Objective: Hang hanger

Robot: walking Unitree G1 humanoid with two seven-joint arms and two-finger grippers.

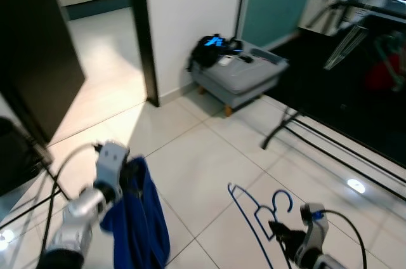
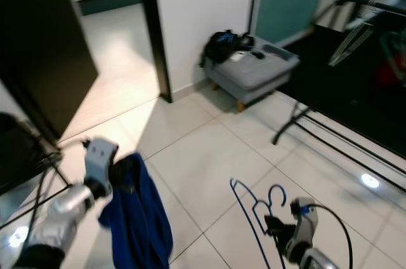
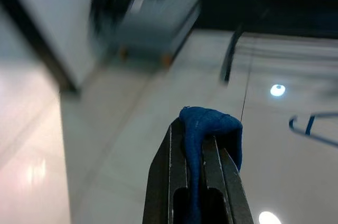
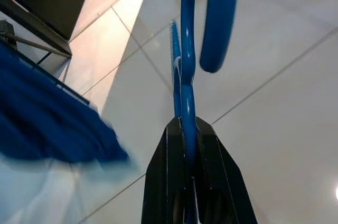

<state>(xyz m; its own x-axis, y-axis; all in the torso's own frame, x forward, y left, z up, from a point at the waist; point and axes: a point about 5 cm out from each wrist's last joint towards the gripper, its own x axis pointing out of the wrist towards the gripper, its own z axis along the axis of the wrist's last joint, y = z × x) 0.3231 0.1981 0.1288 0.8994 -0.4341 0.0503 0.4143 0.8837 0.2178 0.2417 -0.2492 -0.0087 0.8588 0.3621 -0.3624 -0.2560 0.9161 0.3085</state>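
Left gripper point(image 3: 195, 145) clenched on a blue garment point(image 1: 141, 221), cloth draped down below the fingers. Right gripper point(image 4: 186, 139) clamped on the blue wire hanger point(image 1: 257, 215), hook rising just past the fingertips, above the white tiled floor point(image 1: 209, 155). Well ahead of both: grey footstool point(image 1: 238, 77) carrying a black bag point(image 1: 212, 48); black rack point(image 1: 330, 139) ahead of the right gripper.

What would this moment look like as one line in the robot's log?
left hand: shut on blue cloth | right hand: shut on blue hanger | rack: ahead
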